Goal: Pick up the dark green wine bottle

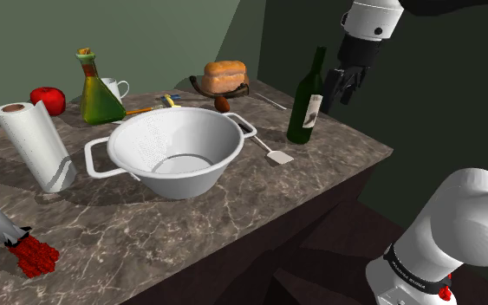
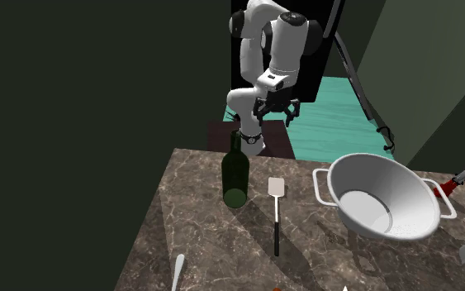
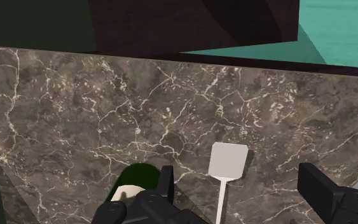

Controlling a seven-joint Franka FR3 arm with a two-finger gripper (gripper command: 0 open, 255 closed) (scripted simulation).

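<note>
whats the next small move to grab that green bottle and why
Probably shift the open gripper sideways toward the dark green wine bottle: in the wrist view it sits outside one finger, with the white spatula showing between the fingers, so closing now would miss.

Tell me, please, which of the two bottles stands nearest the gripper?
The tall, dark green wine bottle, just beside the gripper; the squat flask stands far off by the cup.
</note>
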